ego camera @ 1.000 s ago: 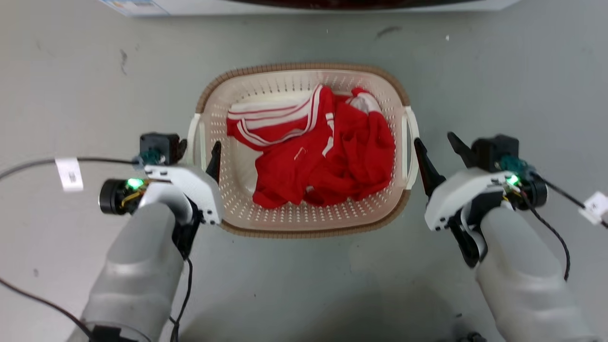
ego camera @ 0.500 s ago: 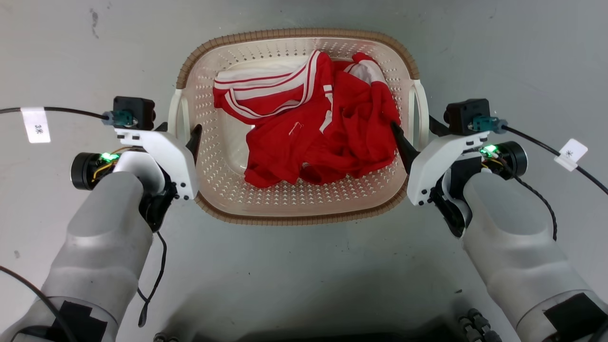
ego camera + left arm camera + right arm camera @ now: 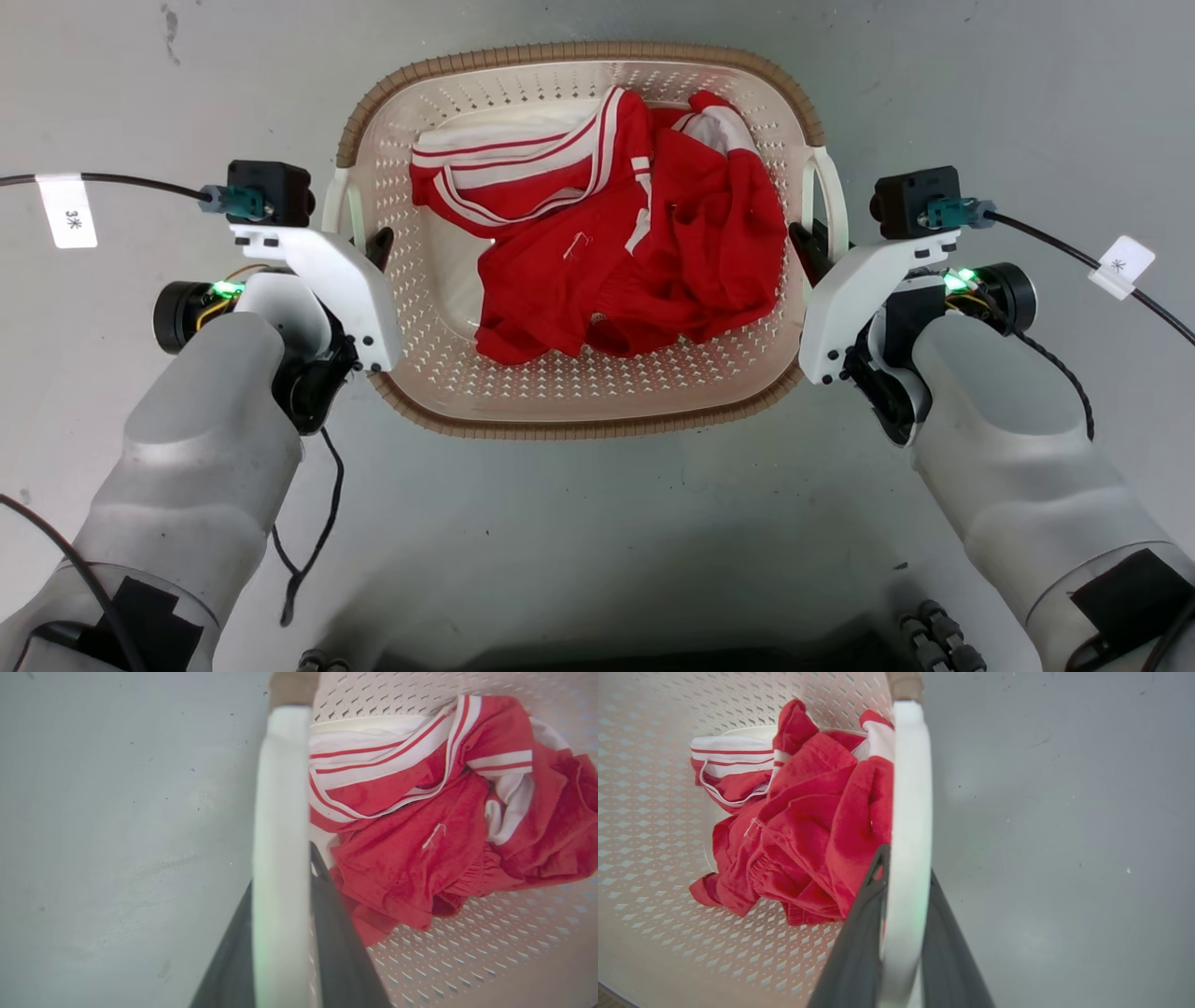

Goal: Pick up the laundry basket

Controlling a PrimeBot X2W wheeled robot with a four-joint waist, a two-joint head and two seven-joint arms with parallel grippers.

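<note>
The laundry basket (image 3: pixel 579 431) sits on the grey floor (image 3: pixel 597 532) straight ahead of the robot, between its two arms, with a heap of red clothes (image 3: pixel 616 271) trimmed in white lying in its bottom, bunched a little toward the robot's right side. Its white loop handles stand at the two short sides, and each is taken: the left gripper (image 3: pixel 280 870) has one dark finger inside the basket wall and one outside, the left handle (image 3: pixel 280 812) running up between them, and the right gripper (image 3: pixel 906 865) straddles the right handle (image 3: pixel 909 812) the same way. The step in hand looks like the lift itself, and to do it well both arms should rise together at the same pace, so the basket stays level and the clothes do not slide further to one side; the pull should go straight up, with no spreading or squeezing between the arms that might flex the thin loops or let one slip out. On both sides the fingers are drawn in narrow, lying against the loop's two faces with no gap to be seen, so each gripper appears clamped on its handle and touches nothing else
</note>
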